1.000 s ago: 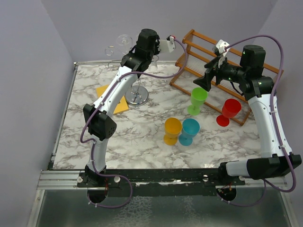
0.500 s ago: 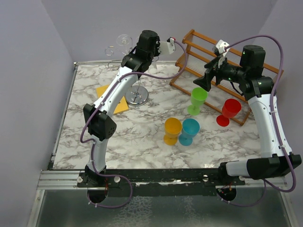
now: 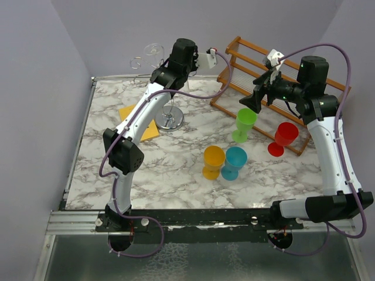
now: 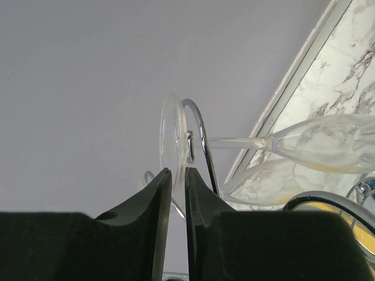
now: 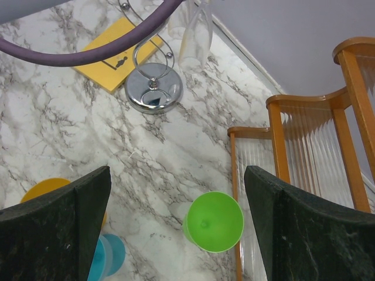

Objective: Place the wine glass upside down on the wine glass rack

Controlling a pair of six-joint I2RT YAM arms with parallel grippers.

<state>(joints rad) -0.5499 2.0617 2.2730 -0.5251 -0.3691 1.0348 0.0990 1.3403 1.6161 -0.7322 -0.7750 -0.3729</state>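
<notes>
Wine glass hooked; letting go is delicate

Its foot sits in a curl of the wine glass rack, mostly beyond the left gripper, jaws parted a sliver, the foot's edge still between. It should widen, then back straight off without nudging the foot. The right gripper, well aside, gapes empty.

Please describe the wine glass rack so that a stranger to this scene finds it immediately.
On the marble table, look at the far left part, where a yellow card lies. The wine glass rack stands at that card's right edge. Unlike the brown wooden rack at far right, it is shiny chrome wire with a round disc base.
</notes>
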